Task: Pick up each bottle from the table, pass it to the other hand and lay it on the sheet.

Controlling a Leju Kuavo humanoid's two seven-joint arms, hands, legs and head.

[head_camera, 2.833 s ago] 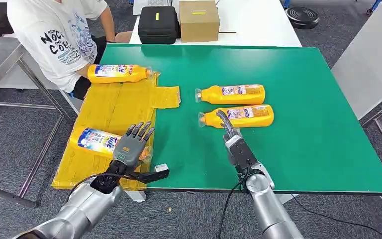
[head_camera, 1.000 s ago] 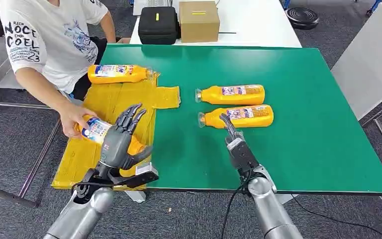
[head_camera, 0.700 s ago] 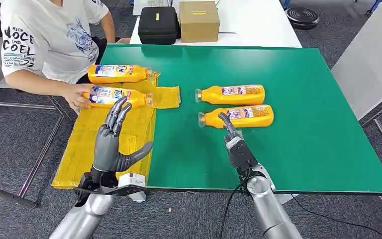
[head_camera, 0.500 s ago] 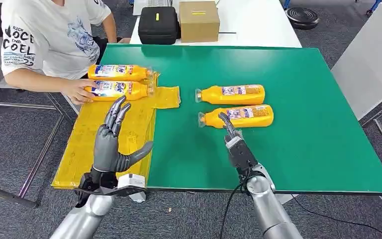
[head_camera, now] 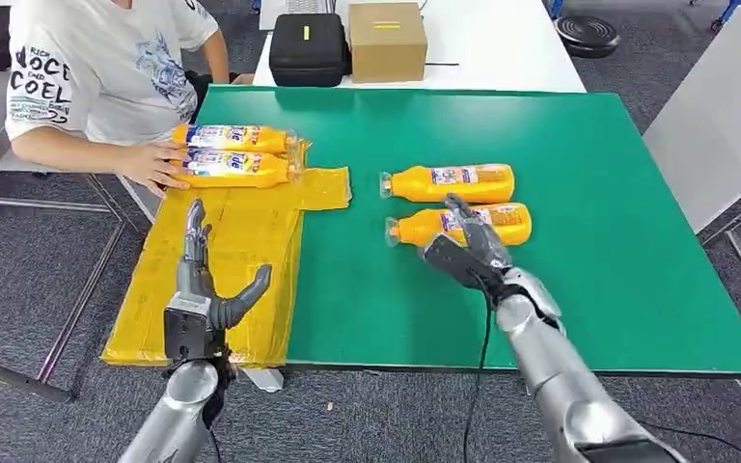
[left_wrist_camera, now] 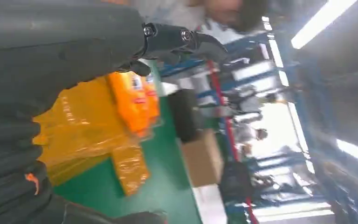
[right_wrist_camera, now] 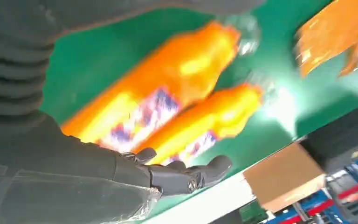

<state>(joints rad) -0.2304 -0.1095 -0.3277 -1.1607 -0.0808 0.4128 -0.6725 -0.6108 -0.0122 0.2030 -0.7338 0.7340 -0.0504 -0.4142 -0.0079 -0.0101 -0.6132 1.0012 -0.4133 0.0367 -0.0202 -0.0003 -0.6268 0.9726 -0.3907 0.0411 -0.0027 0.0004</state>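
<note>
Right hand (head_camera: 470, 246): empty, fingers spread, over the nearer table bottle (head_camera: 463, 225).
Left hand (head_camera: 200, 285): empty, fingers apart and upright, above the yellow sheet (head_camera: 222, 260).
Farther table bottle (head_camera: 449, 182): lying on the green table (head_camera: 579, 193), just beyond the nearer one.
Sheet bottles (head_camera: 227, 152): two, side by side at the sheet's far end.
Person's hand (head_camera: 154, 166): touching the sheet bottles.

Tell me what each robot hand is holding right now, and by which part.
Nothing is held. The left hand is open above the yellow sheet; the right hand is open, reaching over the nearer bottle without gripping it.
</note>
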